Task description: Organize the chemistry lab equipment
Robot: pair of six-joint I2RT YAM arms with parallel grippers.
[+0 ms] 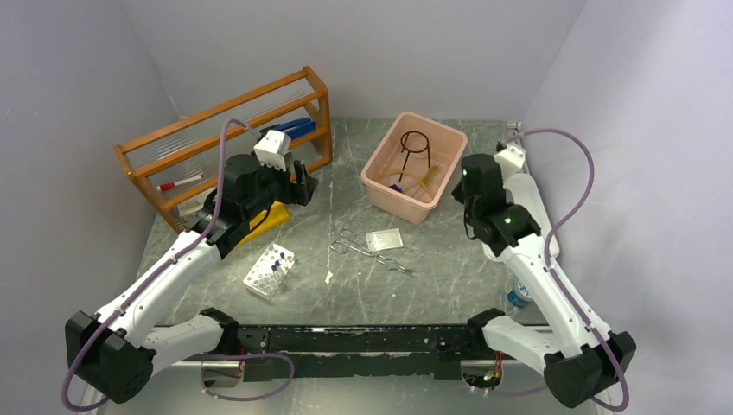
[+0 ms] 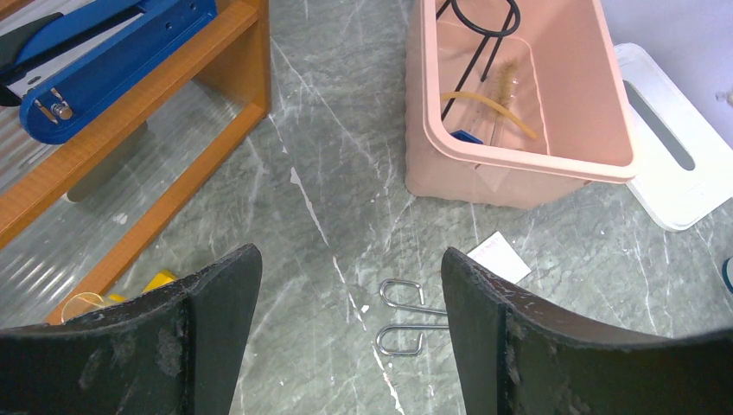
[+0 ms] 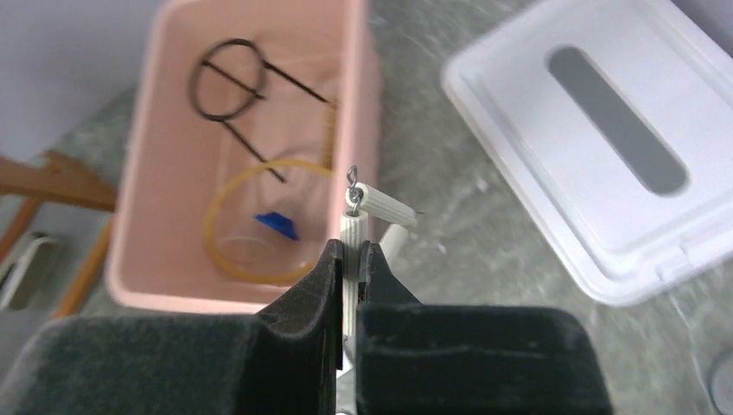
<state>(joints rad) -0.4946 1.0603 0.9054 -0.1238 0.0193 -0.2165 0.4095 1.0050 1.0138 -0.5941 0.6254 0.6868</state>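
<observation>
Right end effector clamped on triangle, left end effector open; carry fully over bin rim before release

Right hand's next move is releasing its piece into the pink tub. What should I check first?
1. Grip: ok. The right hand is shut on one bar of the white ribbed clay triangle.
2. Over the opening: not ok. The triangle looks to hang just outside the rim of the pink plastic tub.
3. Room inside: ok. The black wire ring tripod and amber rubber tube leave bare floor.
4. Other arm clear: ok. The left hand is open, pointing well above the metal scissor-like tongs, apart from the tub.
5. Height over the rim: ok.
</observation>
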